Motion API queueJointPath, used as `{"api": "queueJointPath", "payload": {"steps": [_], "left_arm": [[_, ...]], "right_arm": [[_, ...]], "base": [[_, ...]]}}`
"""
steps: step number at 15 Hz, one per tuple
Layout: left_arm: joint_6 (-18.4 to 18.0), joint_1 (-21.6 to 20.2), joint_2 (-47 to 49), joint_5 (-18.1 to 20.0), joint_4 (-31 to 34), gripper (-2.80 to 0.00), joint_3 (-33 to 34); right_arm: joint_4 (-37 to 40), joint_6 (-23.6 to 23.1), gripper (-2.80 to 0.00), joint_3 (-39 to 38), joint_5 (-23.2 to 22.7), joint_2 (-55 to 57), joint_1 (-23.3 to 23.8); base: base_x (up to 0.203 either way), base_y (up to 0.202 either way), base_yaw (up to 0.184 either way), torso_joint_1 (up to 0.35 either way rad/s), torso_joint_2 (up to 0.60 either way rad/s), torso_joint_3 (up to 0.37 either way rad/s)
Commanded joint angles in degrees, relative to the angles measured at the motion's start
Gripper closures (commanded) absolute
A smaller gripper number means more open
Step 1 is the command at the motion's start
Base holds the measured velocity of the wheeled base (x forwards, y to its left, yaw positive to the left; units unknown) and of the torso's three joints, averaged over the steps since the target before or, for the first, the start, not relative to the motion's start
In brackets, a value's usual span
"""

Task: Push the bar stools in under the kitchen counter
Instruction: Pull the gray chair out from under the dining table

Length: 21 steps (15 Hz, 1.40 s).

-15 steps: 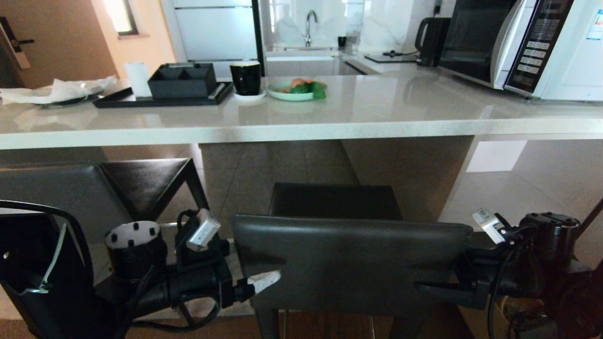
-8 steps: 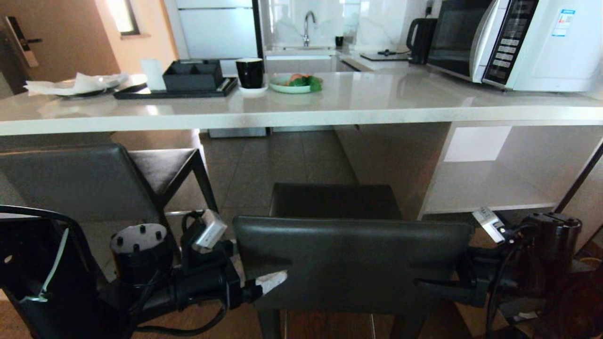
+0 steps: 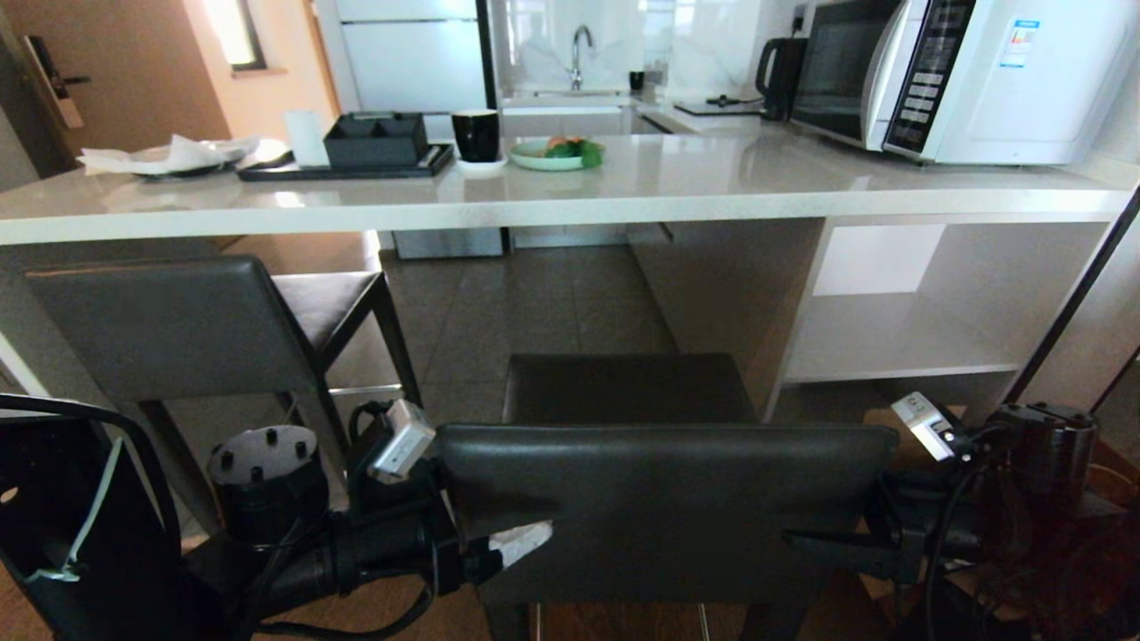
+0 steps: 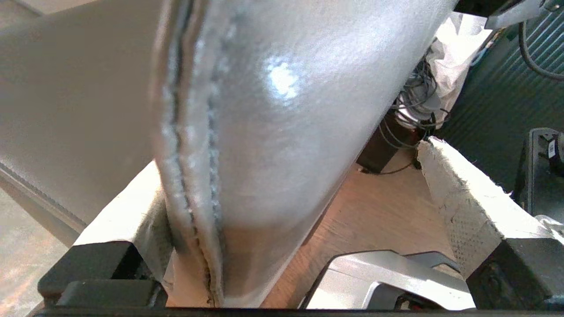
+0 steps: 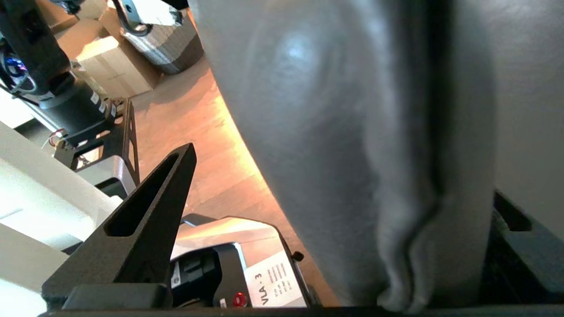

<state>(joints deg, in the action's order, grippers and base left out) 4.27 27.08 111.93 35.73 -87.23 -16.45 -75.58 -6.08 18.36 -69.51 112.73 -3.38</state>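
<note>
We had the near bar stool (image 3: 663, 507) straddled at both ends of its backrest (image 3: 677, 485). Left gripper (image 3: 499, 525) sat at the backrest's left edge, right gripper (image 3: 846, 534) at its right edge, jaws on both standing wide open around the padding, clamped on nothing. Wrist views showed the backrest edge running between the fingers (image 4: 467, 207), with one finger on each gripper well apart from the leather.

Change over the last second: the whole head view shifted, the table (image 3: 570, 209) dropped back and sat smaller, and more of the shelf (image 3: 891, 352) and floor under it came into view. The stool kept its place relative to the grippers. So we read it as the base backing away, stool coming along or camera simply retreating; we couldn't tell which.

Near stool's seat (image 3: 623, 387) was still short of the table's edge, not under it. Second stool (image 3: 205, 325), left of the near one, also stood outside the table. Neither was pushed in yet.
</note>
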Motion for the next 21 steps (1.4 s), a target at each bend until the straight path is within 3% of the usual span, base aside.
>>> {"api": "queueJointPath", "payload": {"steps": [1, 8, 13, 17, 21], "left_arm": [[0.1, 0.0, -0.2, 0.0, -0.4, -2.8, -0.2], [4.0, 6.5, -1.1, -1.3, -0.4, -2.8, 0.1], [4.1, 5.5, -0.6, -4.3, -0.4, -2.8, -0.4], [4.2, 2.3, -0.6, -4.5, -0.4, -2.8, -0.3], [4.1, 2.5, -0.8, -4.4, -0.4, -2.8, -0.4]], "right_arm": [[-0.6, 0.0, -2.8, 0.4, 0.3, -0.1, 0.0], [-0.6, 0.7, -2.8, 2.5, 5.3, 1.4, -0.1], [-1.1, 0.7, -2.8, 1.7, 5.2, 0.5, 0.0], [-4.5, 0.8, -2.8, -2.2, 5.2, -1.9, -0.4], [-5.8, 0.8, -2.8, -3.5, 5.2, -2.8, -0.4]], "base": [[0.0, 0.0, 0.0, 0.0, 0.0, 0.0], [0.0, 0.0, 0.0, 0.0, 0.0, 0.0], [0.0, 0.0, 0.0, 0.0, 0.0, 0.0], [0.0, 0.0, 0.0, 0.0, 0.0, 0.0], [0.0, 0.0, 0.0, 0.0, 0.0, 0.0]]}}
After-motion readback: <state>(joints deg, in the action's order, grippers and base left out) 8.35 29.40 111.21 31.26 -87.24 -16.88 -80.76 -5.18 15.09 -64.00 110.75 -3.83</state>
